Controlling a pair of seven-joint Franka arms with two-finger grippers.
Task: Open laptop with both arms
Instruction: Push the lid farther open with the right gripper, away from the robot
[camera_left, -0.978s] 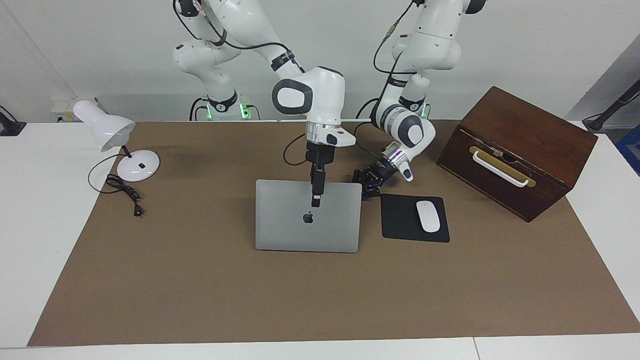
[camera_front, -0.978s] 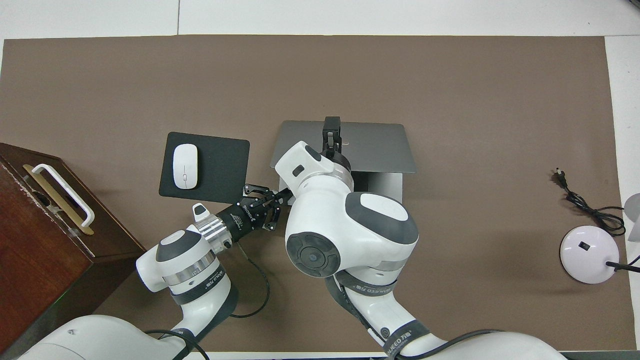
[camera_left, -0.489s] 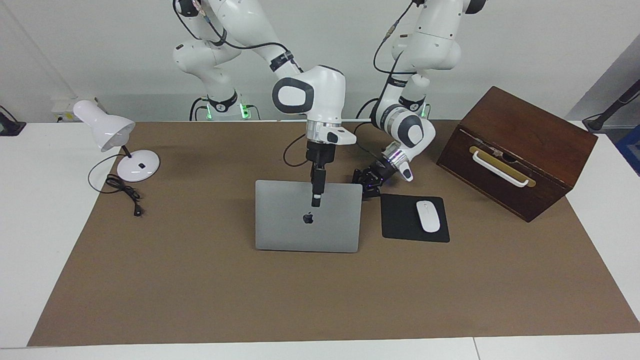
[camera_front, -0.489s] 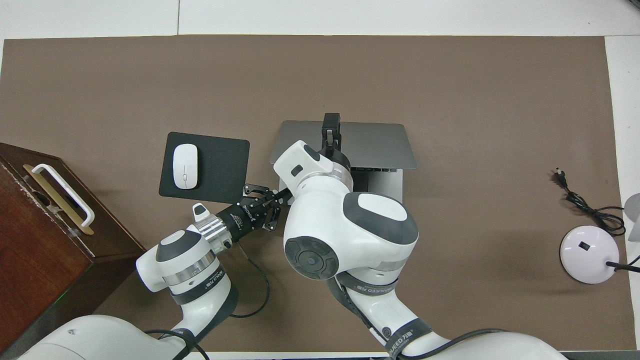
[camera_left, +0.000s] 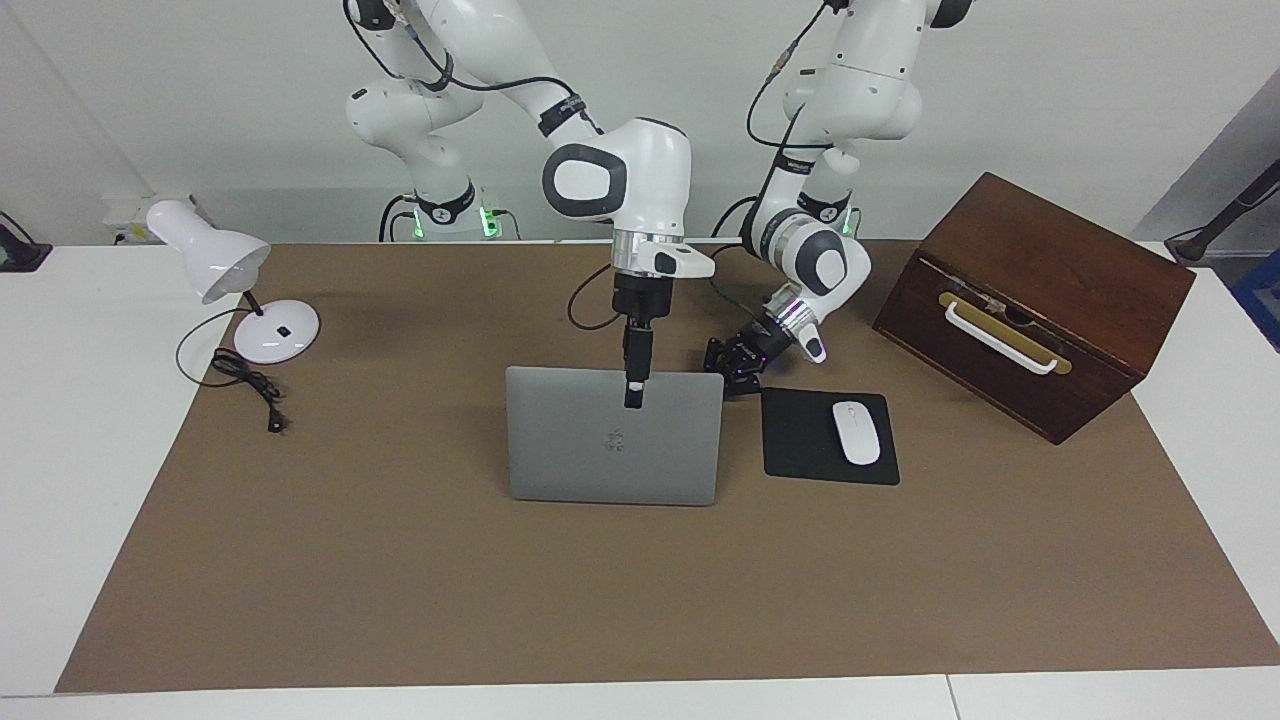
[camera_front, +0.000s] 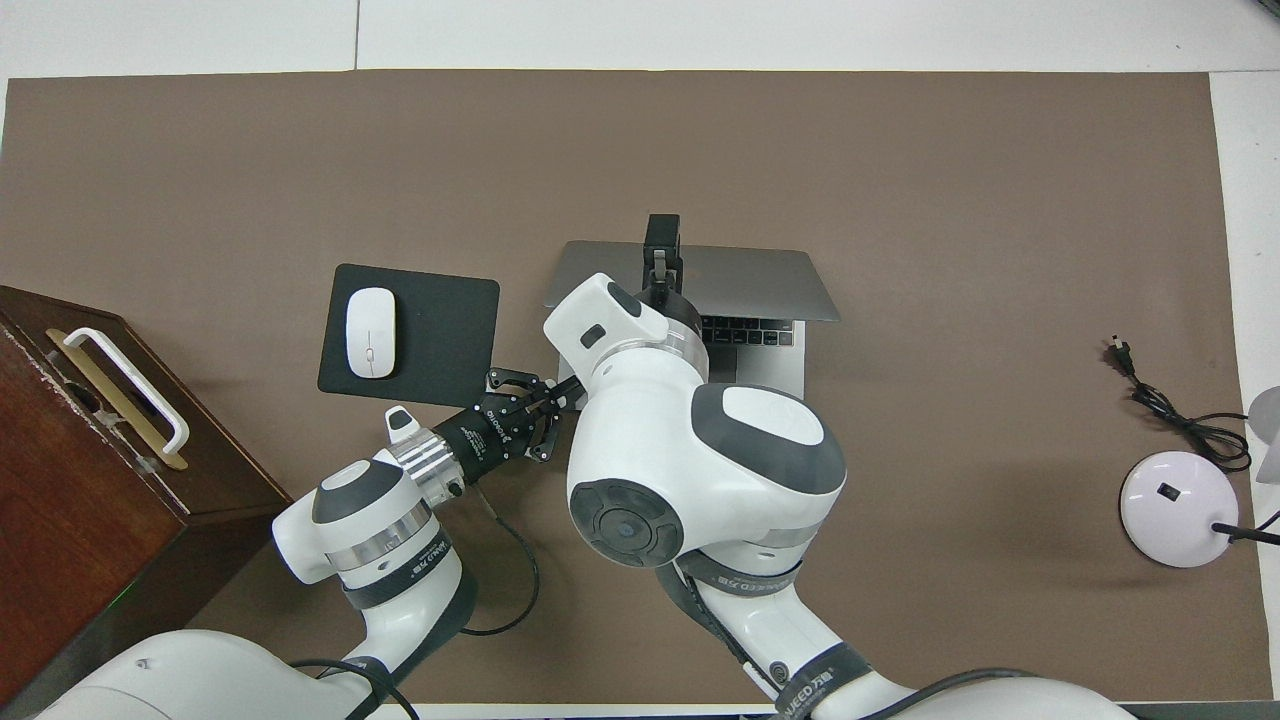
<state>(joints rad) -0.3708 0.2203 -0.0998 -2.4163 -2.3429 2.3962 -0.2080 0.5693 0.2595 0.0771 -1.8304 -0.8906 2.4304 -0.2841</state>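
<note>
Opening the laptop (camera_left: 612, 450) — under way, far from finished. Sitting on the brown mat (camera_left: 400, 560) at the middle of the counter (camera_left: 60, 420), just beside the black mousepad (camera_left: 800, 440) carrying a white mouse (camera_left: 856, 432), toward the right arm's end from it. Standing with the lid tilted up off the base, hinge edge farther from the robots, enough for the keyboard (camera_front: 755, 330) rows to be showing from above.

Hooking the lid's free edge at its middle with the right hand (camera_left: 633, 398), one finger lying over the outer face above the logo, arm reaching down at a slant over the laptop. Resting the left hand (camera_left: 730, 378), clenched on nothing, low at the base's corner nearer the robots toward the left arm's end — likely pinning the base, though actual contact cannot be told.

Remaining, by the look of it: swinging the lid on up to a usable screen angle while keeping the base flat, then letting go with both hands.
</note>
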